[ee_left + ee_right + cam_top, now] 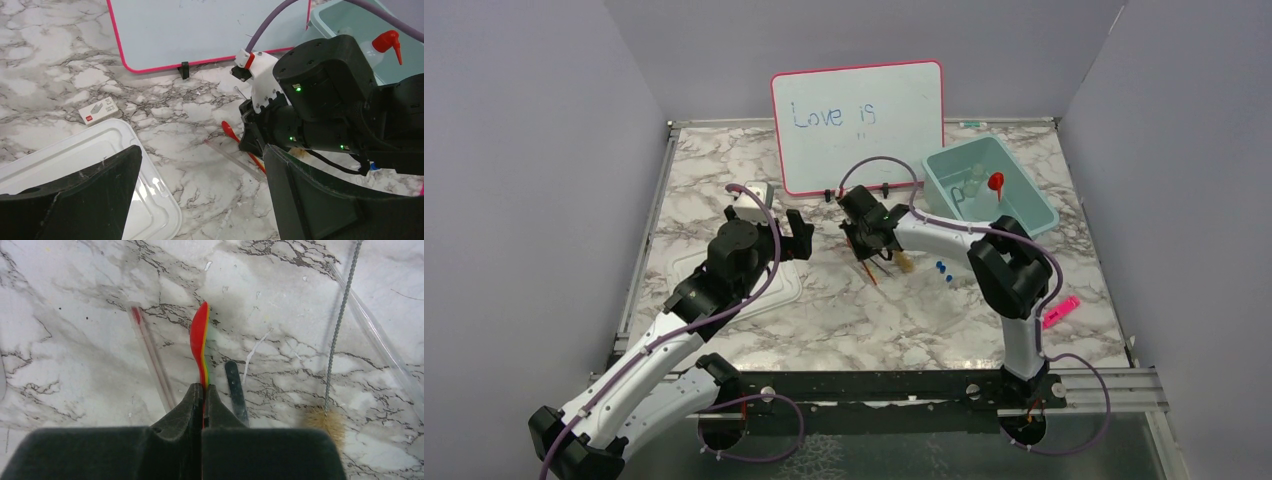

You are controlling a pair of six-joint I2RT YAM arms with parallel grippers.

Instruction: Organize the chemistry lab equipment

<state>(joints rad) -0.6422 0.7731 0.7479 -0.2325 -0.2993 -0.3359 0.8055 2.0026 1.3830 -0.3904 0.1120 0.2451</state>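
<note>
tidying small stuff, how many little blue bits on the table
3. The blue bits lie in a short diagonal row on the marble, just right of the brush bristles. Others may be hidden.

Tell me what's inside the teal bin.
The teal bin holds a clear bottle with a red spout, plus other clear pieces too faint to name. Nothing covers it from above.

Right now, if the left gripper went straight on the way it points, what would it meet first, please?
Likely the marble table near the thin clear rod; the left gripper, open, tilts downward. Depth is unclear.
</note>
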